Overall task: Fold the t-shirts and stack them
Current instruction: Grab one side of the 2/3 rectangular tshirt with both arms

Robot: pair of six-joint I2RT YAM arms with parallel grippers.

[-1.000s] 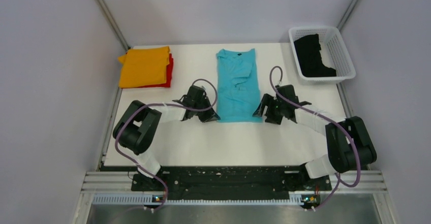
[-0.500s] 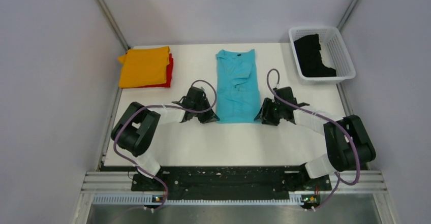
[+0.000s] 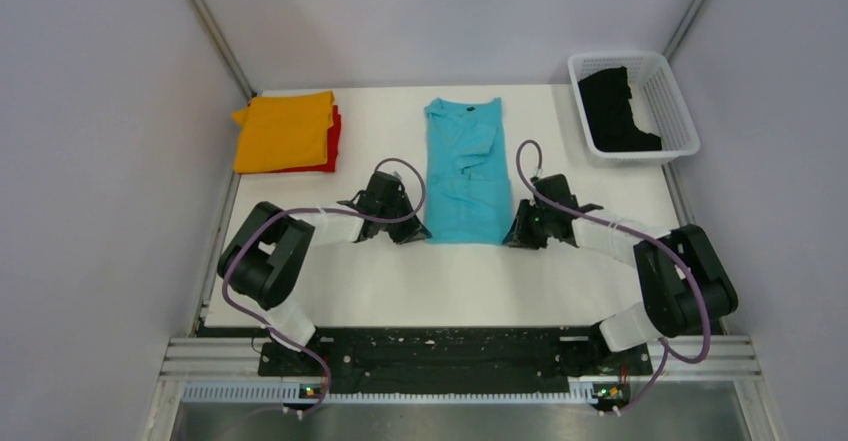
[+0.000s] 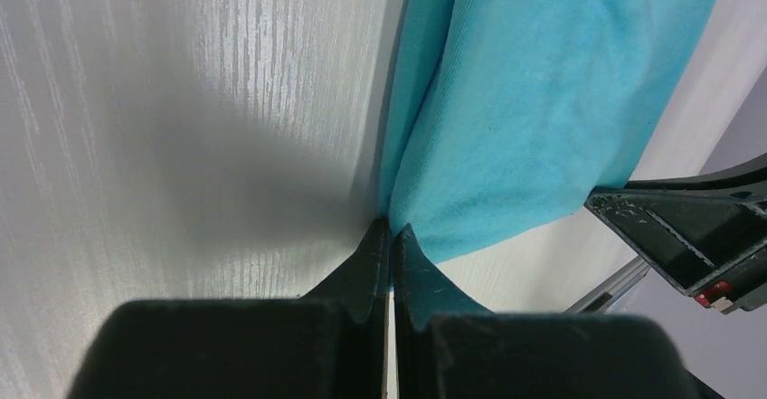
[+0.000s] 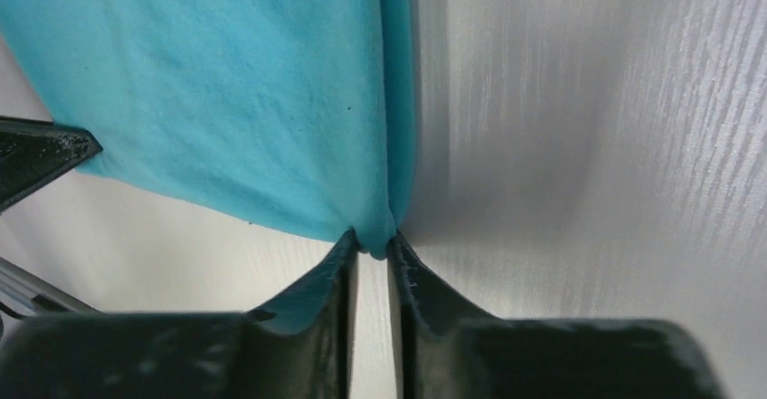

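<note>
A turquoise t-shirt (image 3: 465,171) lies folded into a long strip in the middle of the white table (image 3: 450,281), collar at the far end. My left gripper (image 3: 421,232) is shut on its near left corner (image 4: 425,209). My right gripper (image 3: 509,239) is shut on its near right corner (image 5: 362,200), a fold of cloth bunched between the fingertips (image 5: 398,250). An orange t-shirt (image 3: 285,131) lies folded on top of a red one (image 3: 334,141) at the far left. A black t-shirt (image 3: 615,111) sits crumpled in the basket.
A white mesh basket (image 3: 668,96) stands at the far right corner of the table. Grey walls close in the table on the left, right and back. Each arm's cable loops up beside the turquoise shirt.
My right gripper has edged to the shirt's near right corner and closed on it. The left gripper has stayed shut on the near left corner.
</note>
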